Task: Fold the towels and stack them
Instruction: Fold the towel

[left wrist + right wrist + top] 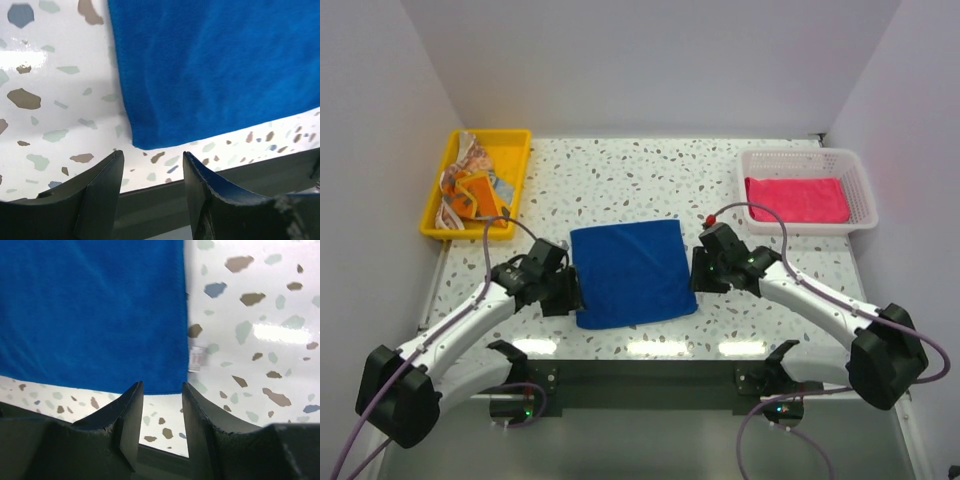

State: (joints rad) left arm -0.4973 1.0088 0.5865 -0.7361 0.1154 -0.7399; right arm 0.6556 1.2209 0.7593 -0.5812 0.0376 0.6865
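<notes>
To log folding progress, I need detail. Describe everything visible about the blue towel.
The blue towel is a plain royal-blue cloth, soft and fuzzy-looking, roughly square with slightly rounded corners. It lies flat and nearly smooth on the speckled table, in the middle near the front edge, slightly skewed. Only the table touches it: the left gripper and right gripper sit open just off its near corners, holding nothing.

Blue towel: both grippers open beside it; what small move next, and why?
Probably ease the left gripper and right gripper onto the near corners of the blue towel and close: it lies flat, and both sit open just short of those corners.
</notes>
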